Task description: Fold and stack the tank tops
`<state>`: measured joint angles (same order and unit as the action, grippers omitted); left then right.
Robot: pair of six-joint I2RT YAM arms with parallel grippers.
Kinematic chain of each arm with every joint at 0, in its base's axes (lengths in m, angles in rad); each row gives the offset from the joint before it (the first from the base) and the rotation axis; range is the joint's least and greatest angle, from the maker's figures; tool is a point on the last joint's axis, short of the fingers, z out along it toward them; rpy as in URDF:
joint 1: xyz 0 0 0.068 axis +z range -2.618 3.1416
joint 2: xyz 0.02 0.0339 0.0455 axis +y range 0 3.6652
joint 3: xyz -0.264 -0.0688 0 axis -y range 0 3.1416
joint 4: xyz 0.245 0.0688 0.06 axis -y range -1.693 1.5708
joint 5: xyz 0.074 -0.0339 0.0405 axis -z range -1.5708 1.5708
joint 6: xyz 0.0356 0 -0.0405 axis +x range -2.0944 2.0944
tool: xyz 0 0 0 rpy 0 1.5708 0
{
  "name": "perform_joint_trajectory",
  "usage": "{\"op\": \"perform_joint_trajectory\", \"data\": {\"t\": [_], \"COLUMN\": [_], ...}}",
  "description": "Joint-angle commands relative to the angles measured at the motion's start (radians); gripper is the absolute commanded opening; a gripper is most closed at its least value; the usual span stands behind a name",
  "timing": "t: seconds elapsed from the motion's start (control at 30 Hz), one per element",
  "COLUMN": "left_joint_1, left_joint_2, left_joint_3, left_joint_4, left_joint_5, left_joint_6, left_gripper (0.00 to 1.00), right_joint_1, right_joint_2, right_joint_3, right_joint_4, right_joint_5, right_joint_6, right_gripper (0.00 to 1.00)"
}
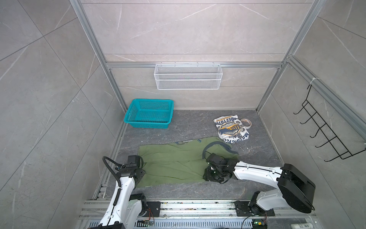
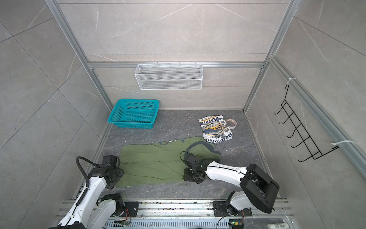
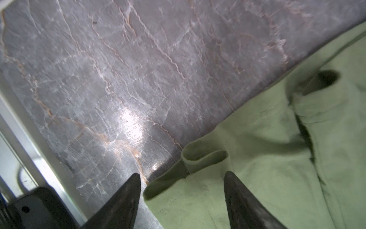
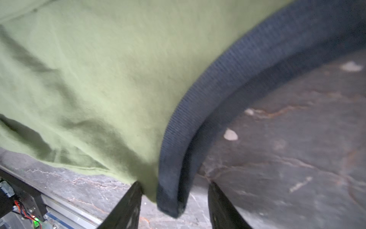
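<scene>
My left gripper point(image 3: 182, 176) gapes astride the rumpled hem of the olive green cloth tank top point(image 1: 174, 162), my right gripper point(image 4: 175, 184) is parted around its blurred navy ribbed trim point(image 4: 188, 119), both fingertips are hidden under my wrists in both top views, and the folded white printed tank top point(image 1: 231, 128) lies well beyond my right jaws.

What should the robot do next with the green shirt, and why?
Probably close the right fingers on the navy trim of the green tank top. They stand apart with that trim lying between them, so nothing is pinched yet; the left fingers likewise straddle the hem, open.
</scene>
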<state>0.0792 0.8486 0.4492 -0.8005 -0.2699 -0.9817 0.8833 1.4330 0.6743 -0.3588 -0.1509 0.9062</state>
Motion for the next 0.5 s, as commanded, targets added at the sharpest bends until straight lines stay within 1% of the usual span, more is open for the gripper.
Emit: {"op": "perform_joint_trajectory", "data": {"t": [0.0,0.13,0.27,0.37,0.47], "left_joint_1": [0.005,0.007,0.008,0.008,0.009], "left_joint_2": [0.018,0.066,0.099,0.094,0.077], "left_joint_3": [-0.018,-0.027,-0.021,-0.027,-0.031], "left_joint_4": [0.029,0.095,0.117,0.126,0.126], "left_joint_5": [0.022,0.038,0.035,0.037,0.039], "left_joint_6": [-0.048,-0.06,-0.055,-0.056,-0.049], "left_gripper": [0.68,0.64,0.59,0.54,0.44], "right_joint_1": [0.007,0.012,0.017,0.017,0.016], "right_joint_2": [0.04,0.068,0.074,0.071,0.049], "right_joint_3": [-0.012,0.003,0.009,0.017,0.025], "right_joint_4": [0.04,0.06,0.054,0.032,0.001], "right_joint_5": [-0.019,-0.041,-0.036,-0.016,0.019], "right_joint_6": [0.012,-0.001,-0.003,-0.003,-0.009], "right_gripper": [0.55,0.5,0.41,0.31,0.19]}}
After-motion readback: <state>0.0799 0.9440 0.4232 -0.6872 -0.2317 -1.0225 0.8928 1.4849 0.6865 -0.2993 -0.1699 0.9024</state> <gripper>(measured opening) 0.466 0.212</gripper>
